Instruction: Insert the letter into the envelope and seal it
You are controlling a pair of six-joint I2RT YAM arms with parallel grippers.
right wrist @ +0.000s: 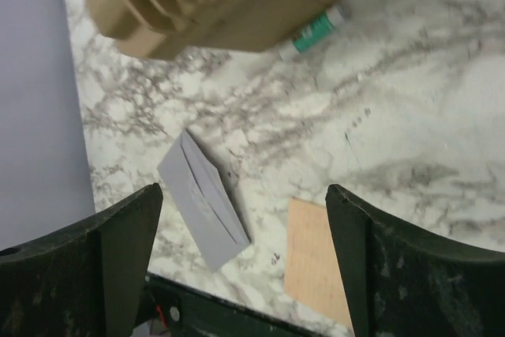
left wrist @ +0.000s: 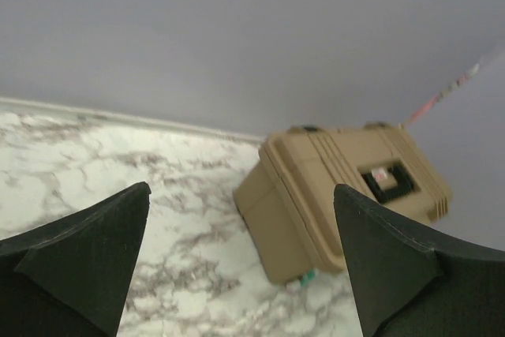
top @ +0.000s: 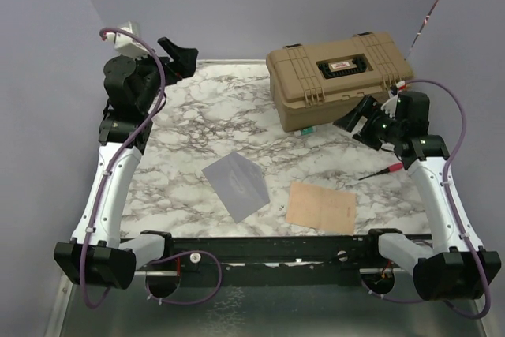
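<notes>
The tan letter (top: pixel 321 207) lies flat near the table's front edge, right of centre. The blue-grey envelope (top: pixel 235 184) lies flat just left of it, turned at an angle, a small gap between them. Both also show in the right wrist view, the envelope (right wrist: pixel 203 198) at left and the letter (right wrist: pixel 316 262) at lower right. My left gripper (top: pixel 183 56) is open and empty, raised at the far left corner, well away from both. My right gripper (top: pixel 355 122) is open and empty, raised at the right, above and behind the letter.
A tan toolbox (top: pixel 339 76) stands at the back right; it also shows in the left wrist view (left wrist: pixel 339 195). A green-capped tube (right wrist: pixel 316 31) lies at its front base. A red-handled tool (top: pixel 379 171) lies at the right. The black rail (top: pixel 268 249) runs along the front edge.
</notes>
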